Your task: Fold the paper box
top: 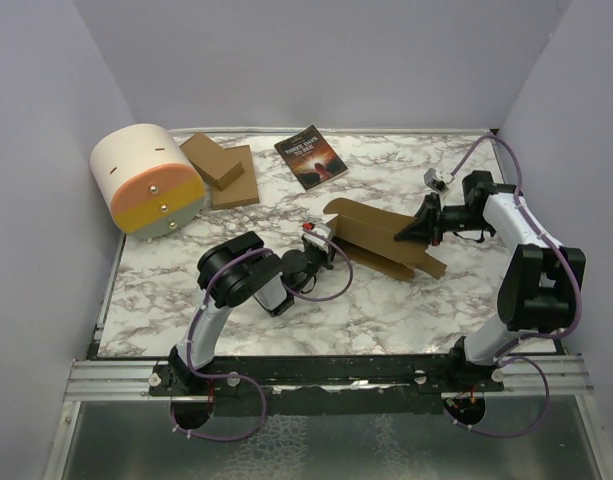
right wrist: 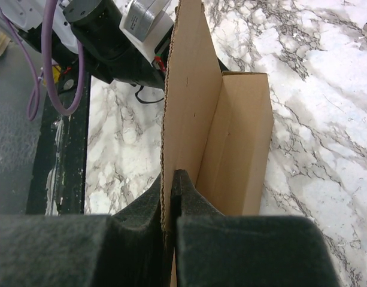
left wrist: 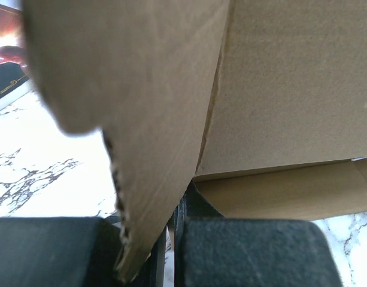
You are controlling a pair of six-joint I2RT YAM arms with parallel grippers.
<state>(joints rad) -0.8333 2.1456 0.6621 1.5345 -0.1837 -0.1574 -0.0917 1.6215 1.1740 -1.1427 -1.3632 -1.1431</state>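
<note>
The paper box [top: 381, 235] is plain brown cardboard, partly folded, lying mid-table with one long wall raised. My left gripper [top: 326, 245] is at its left end. In the left wrist view the gripper [left wrist: 165, 222] is closed on a rounded flap of the box [left wrist: 141, 119], with a thin gap beside the right finger. My right gripper [top: 418, 232] is at the box's right end. In the right wrist view it [right wrist: 169, 179] is shut on the upright wall of the box [right wrist: 189, 95], and a folded panel [right wrist: 246, 137] lies to the right of it.
A dark-covered book [top: 311, 156] lies at the back centre. A stack of flat brown cardboard pieces [top: 221, 168] lies back left, next to a white, orange and yellow drum-shaped container [top: 148, 180]. Grey walls enclose the marble table [top: 406, 310] on three sides.
</note>
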